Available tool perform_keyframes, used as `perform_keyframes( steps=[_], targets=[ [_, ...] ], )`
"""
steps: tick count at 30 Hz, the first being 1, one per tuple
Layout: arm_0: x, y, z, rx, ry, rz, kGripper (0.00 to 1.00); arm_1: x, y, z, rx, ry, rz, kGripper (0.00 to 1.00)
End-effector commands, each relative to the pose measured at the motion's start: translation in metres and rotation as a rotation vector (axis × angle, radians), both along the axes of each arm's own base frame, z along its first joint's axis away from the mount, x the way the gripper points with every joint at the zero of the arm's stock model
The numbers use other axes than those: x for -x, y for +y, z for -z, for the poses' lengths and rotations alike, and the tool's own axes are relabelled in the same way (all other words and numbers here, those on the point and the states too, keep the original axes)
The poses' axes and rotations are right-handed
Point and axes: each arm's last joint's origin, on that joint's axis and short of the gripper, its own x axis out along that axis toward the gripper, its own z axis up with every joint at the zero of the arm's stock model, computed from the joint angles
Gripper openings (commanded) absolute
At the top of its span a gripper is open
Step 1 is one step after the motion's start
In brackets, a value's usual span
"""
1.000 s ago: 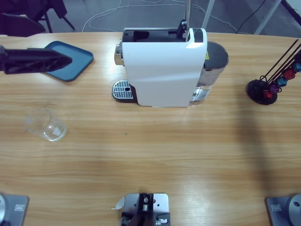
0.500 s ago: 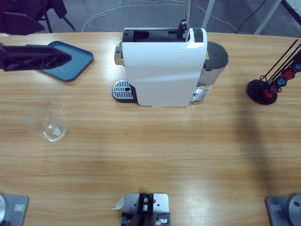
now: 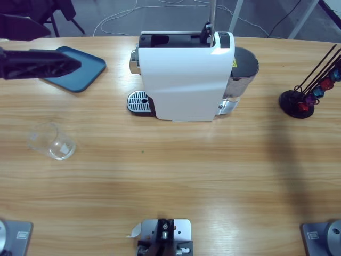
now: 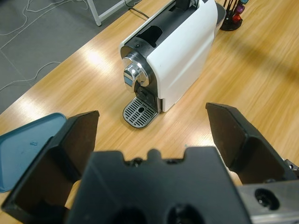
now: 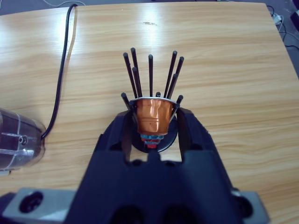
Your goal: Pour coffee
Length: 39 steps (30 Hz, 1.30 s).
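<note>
A white coffee machine (image 3: 186, 80) (image 4: 182, 51) stands at the table's far middle, its round drip grate (image 3: 139, 101) bare. An empty-looking clear glass (image 3: 52, 141) stands upright near the left edge. No coffee shows in any view. My left gripper (image 3: 65, 49) (image 4: 152, 119) hovers open over the far left corner, facing the machine's spout, with nothing between its jaws. My right gripper (image 5: 154, 119) is shut on a copper capsule (image 5: 153, 114) just above the black wire capsule rack (image 5: 152, 74); it is outside the high view.
A blue tray (image 3: 80, 66) (image 4: 23, 144) lies under the left gripper. The capsule rack (image 3: 303, 101), holding several coloured capsules, stands at the right edge. The machine's clear water tank (image 3: 242, 69) (image 5: 18, 140) and a black cable (image 5: 63, 70) are at its right side.
The left gripper has drifted slightly toward the table's far edge. Nothing else has moved.
</note>
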Motion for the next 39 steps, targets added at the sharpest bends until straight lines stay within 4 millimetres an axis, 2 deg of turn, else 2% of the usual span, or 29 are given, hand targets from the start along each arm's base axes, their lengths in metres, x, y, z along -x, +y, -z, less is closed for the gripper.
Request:
perform_keyframes(
  steps=[1,3,4,5,11,13,22,31,36,39],
  targets=[
    [-0.002,-0.005,0.007,-0.024,0.023,-0.008,1.0,0.005,-0.005,0.004,0.026,0.026,0.028,0.35],
    [-0.002,-0.005,0.007,-0.022,0.024,-0.008,1.0,0.005,-0.006,0.004,0.03,0.029,0.03,0.329],
    [-0.002,-0.005,0.007,-0.022,0.025,-0.01,1.0,0.005,-0.006,0.004,0.033,0.03,0.03,0.225],
    [-0.002,-0.005,0.007,-0.021,0.025,-0.009,1.0,0.005,-0.006,0.004,0.036,0.031,0.031,0.177],
    [-0.002,-0.005,0.007,-0.021,0.026,-0.01,1.0,0.004,-0.006,0.003,0.033,0.029,0.029,0.168],
    [-0.002,-0.005,0.007,-0.02,0.025,-0.01,1.0,0.004,-0.006,0.003,0.032,0.025,0.028,0.0],
    [-0.003,-0.005,0.008,-0.022,0.027,-0.01,1.0,-0.001,-0.006,-0.003,0.032,0.015,0.021,0.0],
    [-0.003,-0.005,0.009,-0.021,0.036,-0.015,1.0,-0.001,-0.005,-0.024,0.031,-0.007,0.014,0.0],
    [-0.002,-0.004,0.01,-0.02,0.038,-0.016,1.0,0.012,-0.003,-0.056,0.037,-0.043,0.008,0.0],
    [-0.002,-0.004,0.009,-0.019,0.036,-0.015,1.0,0.029,-0.001,-0.073,0.033,-0.076,-0.012,0.0]
  ],
)
